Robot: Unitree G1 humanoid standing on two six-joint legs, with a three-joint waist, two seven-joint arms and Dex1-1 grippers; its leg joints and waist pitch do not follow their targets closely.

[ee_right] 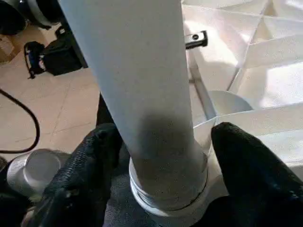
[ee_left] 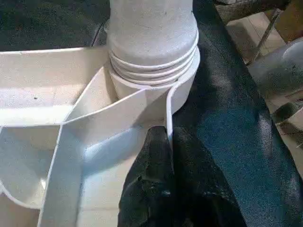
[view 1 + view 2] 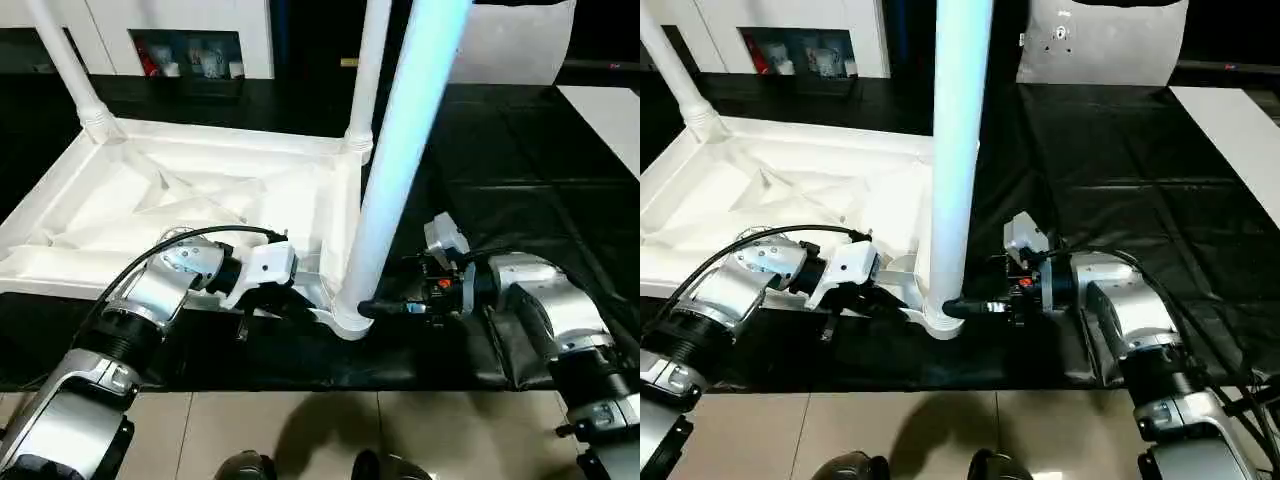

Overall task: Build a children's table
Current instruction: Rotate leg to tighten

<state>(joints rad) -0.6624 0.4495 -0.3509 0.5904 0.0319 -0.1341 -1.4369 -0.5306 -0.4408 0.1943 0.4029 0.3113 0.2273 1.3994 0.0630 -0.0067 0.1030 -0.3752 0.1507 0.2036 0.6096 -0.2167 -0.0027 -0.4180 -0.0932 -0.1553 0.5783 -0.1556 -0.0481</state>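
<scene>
right gripper (image 1: 156, 189) astride unmarked table leg (image 1: 137, 94)

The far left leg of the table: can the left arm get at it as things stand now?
Probably not at once. The left gripper is shut on the tabletop's rim at the near corner, and the far left leg stands across the whole tabletop. Nothing blocks the way; it would have to let go first.

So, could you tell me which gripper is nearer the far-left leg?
Left. The left gripper pinches the tabletop rim on the far-left leg's side; the right gripper straddles the near leg, farther away.
</scene>
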